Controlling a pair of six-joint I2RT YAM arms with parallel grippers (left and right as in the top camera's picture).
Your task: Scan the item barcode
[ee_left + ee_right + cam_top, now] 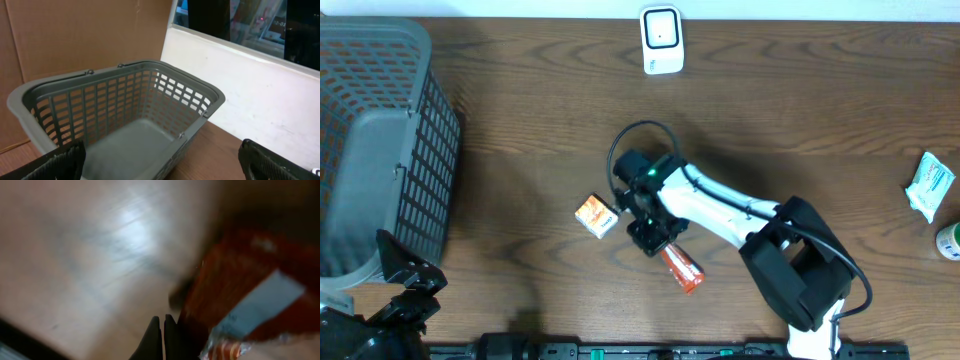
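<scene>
Pickup looks to be the step in hand, with no scanning begun: the right gripper (655, 238) is down at the middle of the table (520, 120), right at the upper end of a red packet (683, 268) that lies flat on the wood. A small orange box (596, 216) sits just to its other side. The white scanner (661, 40) stands well apart at the far edge, with nothing near its face.

From where I stand the jaws of that right gripper are pressed tight together. The wrist view is badly blurred, but it shows the two fingers (156, 339) closed against each other with the red packet just beside them rather than between them. So I'd judge it has hold of nothing. Whether a finger is touching the wrapper, I can't tell.

If the packet is the item meant, the next move calls for the jaws to part, settle across the packet and pinch it. After that comes a lift and a carry to the scanner with the barcode turned toward it. The wrapper looks thin and slippery, so the pinch may slide off.

The left gripper (162, 145) hangs spread as wide as it goes, empty, facing the grey basket (430, 170) at the left of the table
</scene>
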